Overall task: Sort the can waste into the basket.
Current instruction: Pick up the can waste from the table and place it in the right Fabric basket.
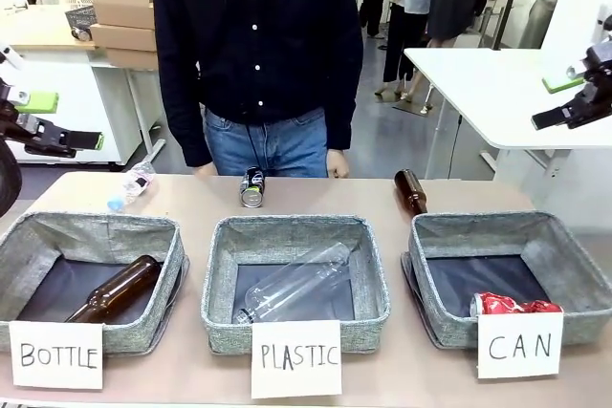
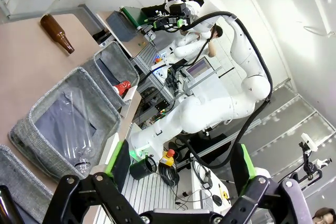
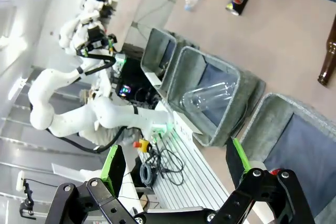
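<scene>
Jaws apart on your left gripper (image 1: 72, 121) and right gripper (image 1: 550, 102); red can (image 1: 507, 305) in lower-right basket (image 1: 574, 265), black can (image 1: 252, 188) on table (image 1: 191, 205), centre.

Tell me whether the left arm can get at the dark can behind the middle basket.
Probably yes. The dark can sits on bare table beyond the PLASTIC basket, nothing over or against it. The left gripper is open and raised at the table's left, with free space between.
</scene>
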You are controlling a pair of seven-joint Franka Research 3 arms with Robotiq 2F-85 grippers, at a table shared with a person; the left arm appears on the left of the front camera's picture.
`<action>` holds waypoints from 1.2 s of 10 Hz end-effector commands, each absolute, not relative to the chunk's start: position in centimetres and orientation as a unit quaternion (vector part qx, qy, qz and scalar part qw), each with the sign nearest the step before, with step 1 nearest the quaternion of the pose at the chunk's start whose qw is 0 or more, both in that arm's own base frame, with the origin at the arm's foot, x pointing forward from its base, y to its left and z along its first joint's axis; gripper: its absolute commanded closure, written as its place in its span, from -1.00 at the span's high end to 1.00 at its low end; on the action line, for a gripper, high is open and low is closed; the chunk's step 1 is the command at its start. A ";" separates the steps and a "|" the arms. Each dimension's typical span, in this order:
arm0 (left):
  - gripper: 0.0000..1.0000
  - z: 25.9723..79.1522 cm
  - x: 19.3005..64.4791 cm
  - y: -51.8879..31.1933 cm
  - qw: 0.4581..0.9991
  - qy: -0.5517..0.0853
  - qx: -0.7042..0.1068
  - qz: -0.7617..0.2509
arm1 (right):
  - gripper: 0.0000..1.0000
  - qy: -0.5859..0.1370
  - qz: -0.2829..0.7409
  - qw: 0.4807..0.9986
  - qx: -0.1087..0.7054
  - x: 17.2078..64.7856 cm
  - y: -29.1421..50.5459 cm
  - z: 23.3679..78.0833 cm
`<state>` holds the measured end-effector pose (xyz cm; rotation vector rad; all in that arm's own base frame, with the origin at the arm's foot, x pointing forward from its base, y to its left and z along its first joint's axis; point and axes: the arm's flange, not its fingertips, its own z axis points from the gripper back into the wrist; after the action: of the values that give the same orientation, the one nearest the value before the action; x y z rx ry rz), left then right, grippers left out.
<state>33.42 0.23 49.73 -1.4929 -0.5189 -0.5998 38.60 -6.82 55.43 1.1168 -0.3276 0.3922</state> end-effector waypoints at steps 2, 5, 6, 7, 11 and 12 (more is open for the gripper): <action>1.00 49.9 33.5 0.0 0.653 -0.241 -0.666 -0.270 | 1.00 -0.159 0.194 0.818 0.518 38.6 -6.9 55.4; 1.00 50.3 34.4 -0.5 0.716 -0.222 -0.605 -0.269 | 1.00 -0.159 0.194 0.818 0.518 38.6 -6.9 55.4; 1.00 50.9 36.1 -1.7 0.780 -0.231 -0.534 -0.229 | 1.00 -0.159 0.194 0.818 0.518 38.6 -6.9 55.4; 1.00 51.1 37.8 -3.0 0.836 -0.225 -0.463 -0.192 | 1.00 -0.159 0.194 0.818 0.518 38.6 -6.9 55.4; 1.00 49.7 46.0 -11.0 0.941 -0.172 -0.246 -0.156 | 1.00 -0.159 0.194 0.818 0.518 38.6 -6.9 55.4; 1.00 50.0 46.4 -12.0 0.920 -0.238 -0.265 -0.164 | 1.00 -0.159 0.194 0.818 0.518 38.6 -6.9 55.4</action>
<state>45.27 -12.17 49.55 -0.5207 -0.4864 -0.3512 38.62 -6.75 55.45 1.1152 -0.3269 0.3937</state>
